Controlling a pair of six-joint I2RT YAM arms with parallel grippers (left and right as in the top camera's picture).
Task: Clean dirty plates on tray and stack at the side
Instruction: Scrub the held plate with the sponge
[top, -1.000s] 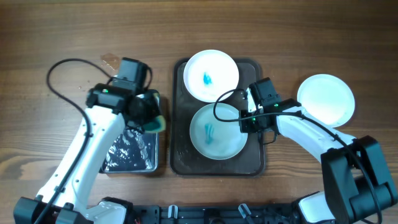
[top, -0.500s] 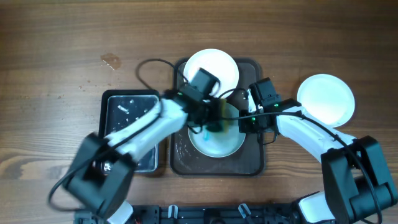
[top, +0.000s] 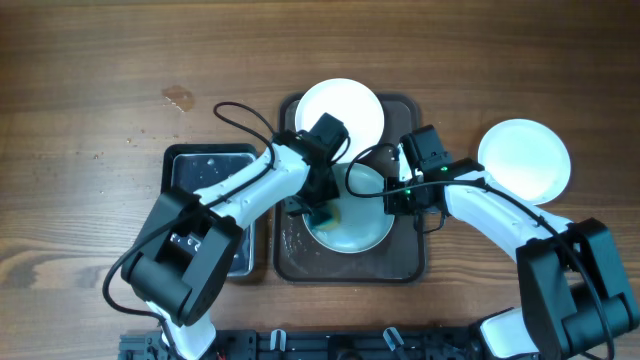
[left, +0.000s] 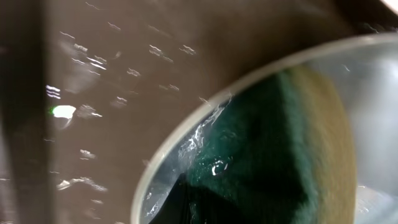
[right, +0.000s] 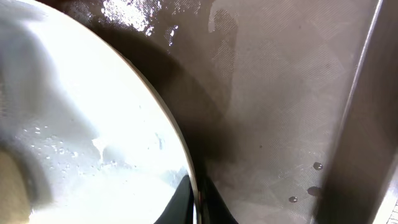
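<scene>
While the near round white plate (top: 367, 228) lies wet on the near half of the dark brown rectangular tray (top: 405, 262), the left claw (top: 319, 203) presses a yellow-and-green sponge (left: 280, 149) onto its left part. In the left wrist view the sponge fills the claw, so I judge it clamped on the sponge. The right claw (top: 393, 194) is pinched on the plate's right rim, one fingertip on each side of the edge in the right wrist view. No blue smear shows on the bare part of this plate; the sponge hides the rest.

To the left, a black rectangular container (top: 200, 166) sits on the wooden table (top: 100, 70) just beside the tray. Farther back, the far round white plate (top: 345, 103) rests on the tray, its near edge under the left arm, so its centre cannot be checked. At the right, off the tray, a third round white plate (top: 524, 160) lies plain white.

The likely trouble: the rim is slick with water, and a hard sideways scrub could slide the plate out of the right claw's pinch or tip it. The left arm, passing low over the far plate, could also nudge it.

No brand, label or writing can be read.
</scene>
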